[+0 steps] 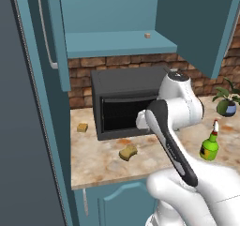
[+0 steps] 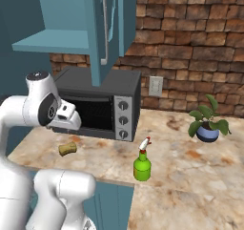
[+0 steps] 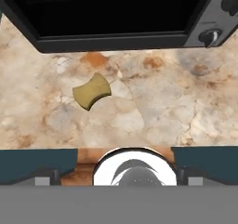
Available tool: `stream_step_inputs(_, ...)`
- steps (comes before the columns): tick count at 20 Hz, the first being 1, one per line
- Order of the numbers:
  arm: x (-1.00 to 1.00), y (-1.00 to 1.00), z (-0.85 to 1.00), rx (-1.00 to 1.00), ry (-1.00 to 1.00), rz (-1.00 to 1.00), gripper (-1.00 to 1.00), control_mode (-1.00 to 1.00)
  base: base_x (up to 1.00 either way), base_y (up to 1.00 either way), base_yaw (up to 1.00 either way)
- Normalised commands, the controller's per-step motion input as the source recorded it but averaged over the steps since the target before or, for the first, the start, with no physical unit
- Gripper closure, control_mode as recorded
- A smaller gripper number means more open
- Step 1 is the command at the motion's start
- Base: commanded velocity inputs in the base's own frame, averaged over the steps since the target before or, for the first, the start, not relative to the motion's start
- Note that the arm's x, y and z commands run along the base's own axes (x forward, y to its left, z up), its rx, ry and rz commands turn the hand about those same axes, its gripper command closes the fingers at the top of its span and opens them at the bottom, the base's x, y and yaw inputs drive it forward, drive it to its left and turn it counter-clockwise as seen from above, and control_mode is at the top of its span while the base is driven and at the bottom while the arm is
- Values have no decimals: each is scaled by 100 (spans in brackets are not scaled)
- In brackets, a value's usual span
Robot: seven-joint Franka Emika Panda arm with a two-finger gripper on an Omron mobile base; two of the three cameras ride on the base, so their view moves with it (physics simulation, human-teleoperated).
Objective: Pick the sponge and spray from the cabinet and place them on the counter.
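- Your sponge (image 1: pixel 128 152) lay flat on the bench (image 1: pixel 98 166), in front of the microwave (image 1: pixel 123 101) and near the bench's front edge; nothing touched it.
- In the hand view you had the same sponge (image 3: pixel 92 91) on bare stone, well short of the microwave's (image 3: pixel 116 14) dark door, with its long sides curved inward.
- From the right base view your sponge (image 2: pixel 67 149) sat near the bench's (image 2: pixel 190 176) left end, below the arm's wrist.
- Your spray (image 2: pixel 142 161) stood upright on the bench, right of the microwave (image 2: pixel 102 105) and close to the front edge, apart from everything else.
- In the left base view the spray (image 1: pixel 210 143) stood right of the arm, with the potted plant (image 1: pixel 227 100) farther back towards the brick wall (image 1: pixel 122 61).
- The plant (image 2: pixel 208 121) was well apart from the spray, towards the bench's back right.
- Your cabinet (image 1: pixel 117 18) hung above the microwave with both doors open; a tiny tan cube (image 1: pixel 147 35) sat on its shelf.
- A smaller orange-tan block (image 1: pixel 82 127) lay on the bench at the microwave's left, near the back left corner.
- A wall outlet (image 2: pixel 155 85) showed on the bricks right of the microwave.
- Your gripper's fingers could be made out at the bottom edge of the hand view; its jaws stood wide apart and held nothing, and the wrist hovered in front of the microwave door, above the bench.
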Motion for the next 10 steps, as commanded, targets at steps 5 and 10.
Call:
stream_step_inputs(5, -17, -13, 100, 0, -2, 0, -100, -100, 0, 0, 0)
stream_step_inputs(10, -7, -6, 92, 0, -5, 1, -100, -100, 0, 0, 0)
